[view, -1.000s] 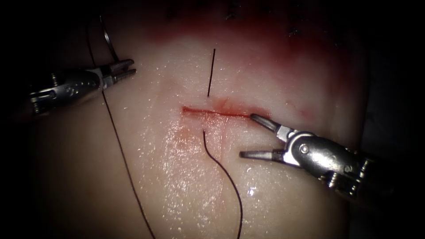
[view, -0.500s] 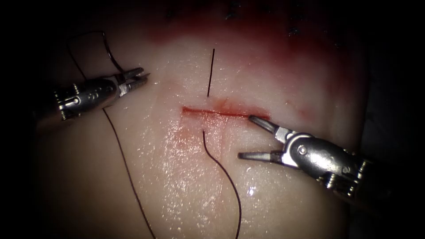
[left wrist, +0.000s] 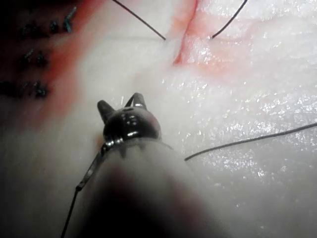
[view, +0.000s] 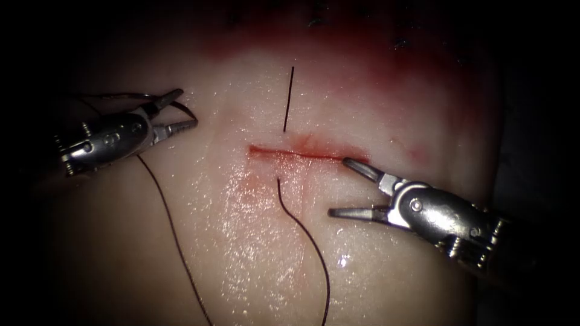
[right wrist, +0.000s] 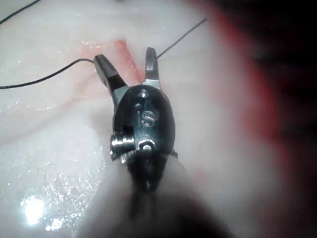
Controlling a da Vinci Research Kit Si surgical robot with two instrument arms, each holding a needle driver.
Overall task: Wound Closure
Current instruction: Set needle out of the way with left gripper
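The tissue (view: 254, 253) is lying pale and wet under the tools, with red fluid (view: 362, 66) staining its far edge and the cut (view: 302, 154) running across its middle. The right tool (view: 340, 187) is sitting at the cut's right end with its jaws spread wide and gripping nothing, the upper jaw's tip just at the end of the cut. The left tool (view: 187, 107) is hovering well to the left of the cut; its jaws are standing parted too. One pass of thread (view: 305, 235) is sitting through the tissue, a short tail rising above the cut and a long strand trailing away below it, while another strand is hanging from the left tool. The needle (view: 188, 111) is out of the tissue, curving across the left tool's parted jaws, and is not visibly clamped. By my judgement the work is standing mid-stitch, the thread passed through but not yet tied; the needle can be let go, and the next step is tying the thread with its short tail.
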